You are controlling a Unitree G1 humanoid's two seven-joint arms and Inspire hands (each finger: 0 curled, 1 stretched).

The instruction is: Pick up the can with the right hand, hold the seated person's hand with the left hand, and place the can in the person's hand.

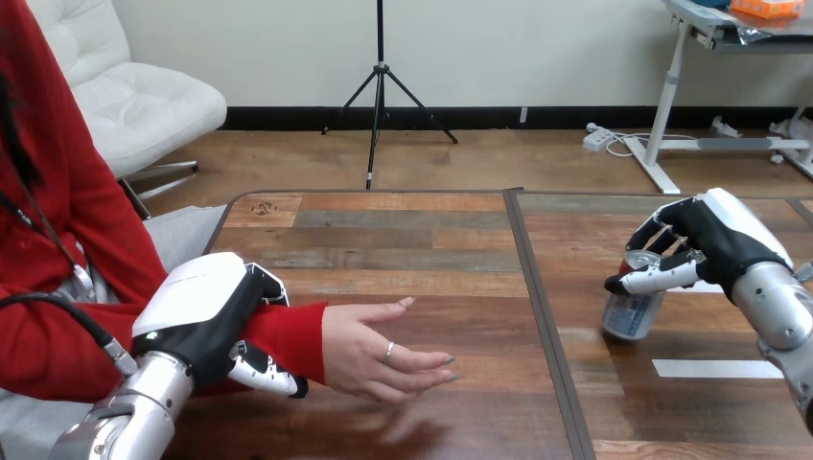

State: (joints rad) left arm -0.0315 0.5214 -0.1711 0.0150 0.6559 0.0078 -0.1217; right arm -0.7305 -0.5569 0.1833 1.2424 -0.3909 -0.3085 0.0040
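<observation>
No legible text, numbers or signs anywhere. The blue-and-silver drinks can [629, 316] has printed markings on its side wall, but they are too small and blurred to make out. The white rectangular strip [714, 368] lying on the wooden counter [403, 249] just beside the can shows a plain white face.

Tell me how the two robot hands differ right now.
The left robot hand is curled round the person's red-sleeved wrist; the right robot hand is curled round the can. The left sits at the near left of the table; the right sits farther back at its right, with the can tilted. Both are shut on something.
</observation>
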